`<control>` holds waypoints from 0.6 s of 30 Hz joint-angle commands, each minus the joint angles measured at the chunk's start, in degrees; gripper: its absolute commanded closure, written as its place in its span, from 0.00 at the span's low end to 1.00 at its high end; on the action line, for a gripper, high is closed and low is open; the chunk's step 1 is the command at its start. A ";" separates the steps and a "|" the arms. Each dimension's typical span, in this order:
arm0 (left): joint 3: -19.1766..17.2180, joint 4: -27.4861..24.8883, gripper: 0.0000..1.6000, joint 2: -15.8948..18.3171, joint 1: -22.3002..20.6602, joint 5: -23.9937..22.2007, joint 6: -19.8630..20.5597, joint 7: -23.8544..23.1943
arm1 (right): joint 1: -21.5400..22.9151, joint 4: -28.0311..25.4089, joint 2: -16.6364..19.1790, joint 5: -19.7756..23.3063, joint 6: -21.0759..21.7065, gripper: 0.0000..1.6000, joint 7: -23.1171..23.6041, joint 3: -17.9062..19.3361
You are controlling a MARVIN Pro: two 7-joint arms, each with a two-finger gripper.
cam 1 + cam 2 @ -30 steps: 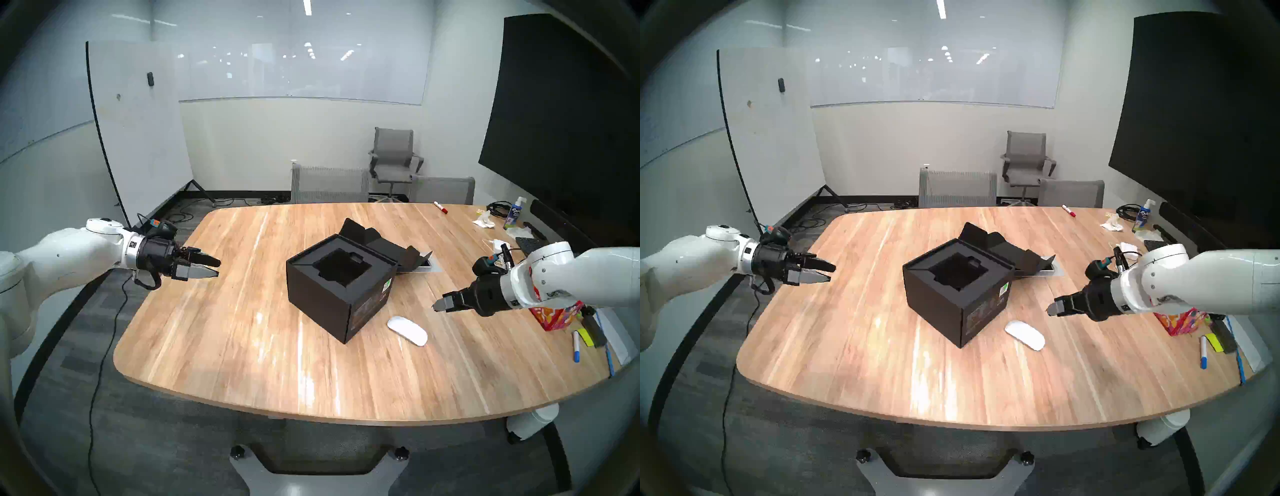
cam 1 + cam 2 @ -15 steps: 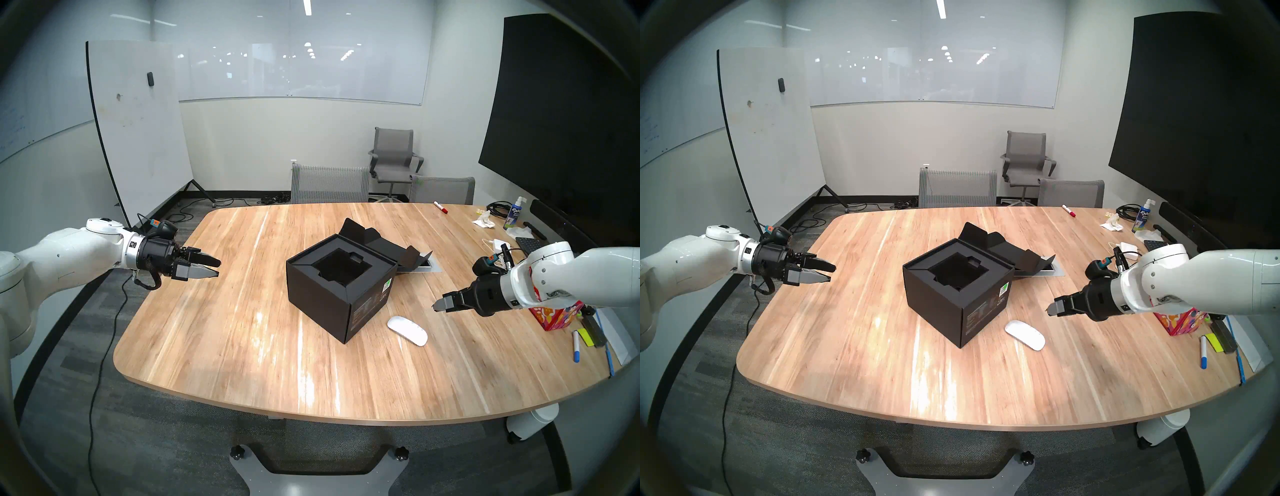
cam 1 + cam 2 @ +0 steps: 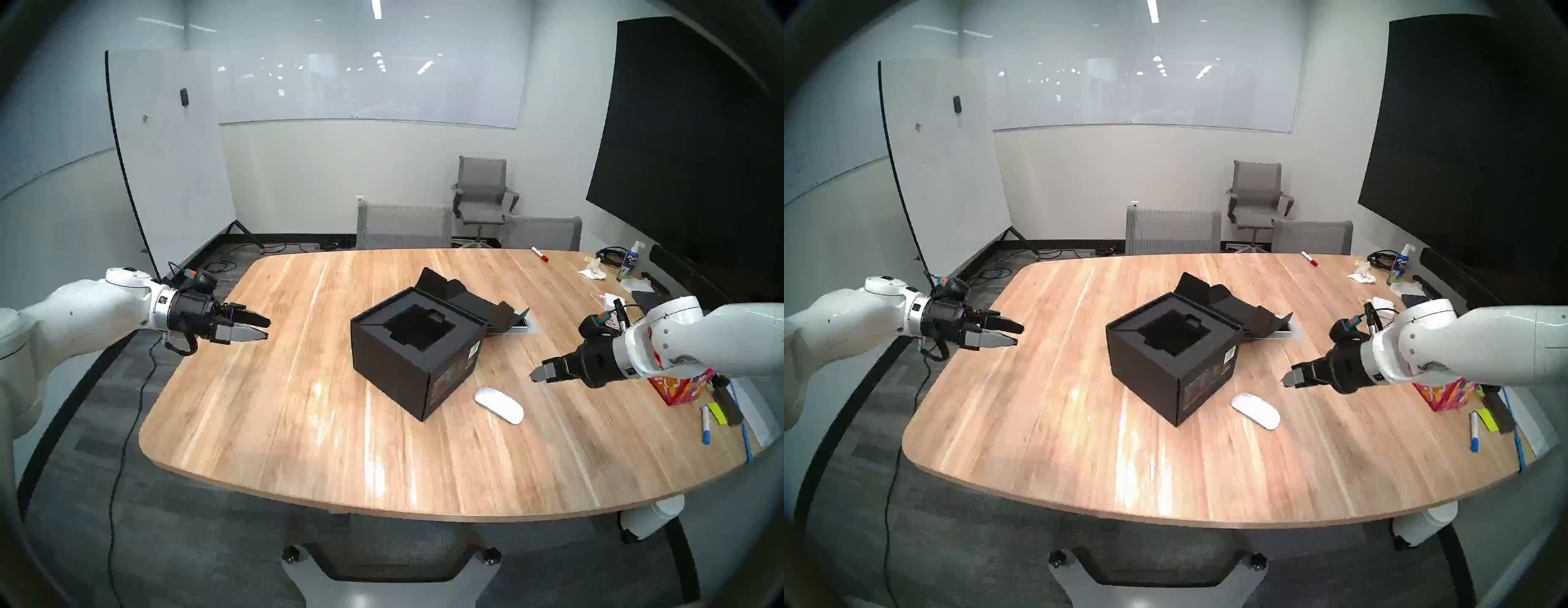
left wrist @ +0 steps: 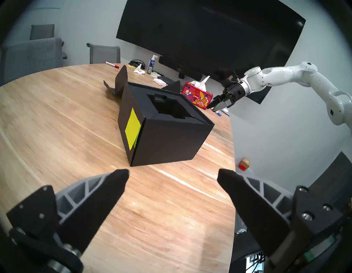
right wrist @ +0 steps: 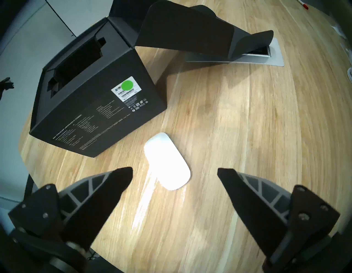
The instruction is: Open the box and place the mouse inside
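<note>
Wood-grain table point(image 3: 297, 424) lies bare along my near edge. Smooth white mouse point(image 3: 499, 405) rests flat at four o'clock of the matte black box point(image 3: 407, 365), lid back. Right gripper point(image 3: 535, 374) and left gripper point(image 3: 265, 327) hang released, apart from both.

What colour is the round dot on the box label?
Bright green dot, clearest in the right wrist view.
</note>
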 commanded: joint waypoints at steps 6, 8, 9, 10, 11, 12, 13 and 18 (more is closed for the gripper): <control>-0.38 -0.14 0.00 0.14 -0.91 -0.52 0.15 -0.32 | 0.96 -0.14 0.07 -0.15 -0.06 0.00 -0.12 0.42; -0.38 -0.14 0.00 0.14 -0.91 -0.52 0.15 -0.32 | 1.57 -0.15 -0.29 -0.21 1.55 0.00 0.03 0.06; -0.38 -0.14 0.00 0.14 -0.91 -0.52 0.15 -0.32 | 1.57 -0.15 -0.29 -0.21 1.55 0.00 0.03 0.06; -0.38 -0.14 0.00 0.14 -0.91 -0.52 0.15 -0.32 | 1.92 -0.21 -0.25 -0.66 2.02 0.00 0.42 -0.16; -0.40 -0.14 0.00 0.14 -0.90 -0.51 0.15 -0.32 | 2.63 -0.43 -0.31 -1.45 2.95 0.00 0.70 -0.57; -0.40 -0.14 0.00 0.14 -0.90 -0.51 0.15 -0.32 | 2.63 -0.43 -0.31 -1.45 2.95 0.00 0.70 -0.57; -0.40 -0.14 0.00 0.14 -0.90 -0.51 0.15 -0.32 | 2.85 -0.51 -0.31 -1.67 3.34 0.00 0.85 -0.67; -0.41 -0.14 0.00 0.13 -0.90 -0.50 0.15 -0.32 | 3.16 -1.23 -0.37 -3.39 3.63 0.00 1.23 -0.63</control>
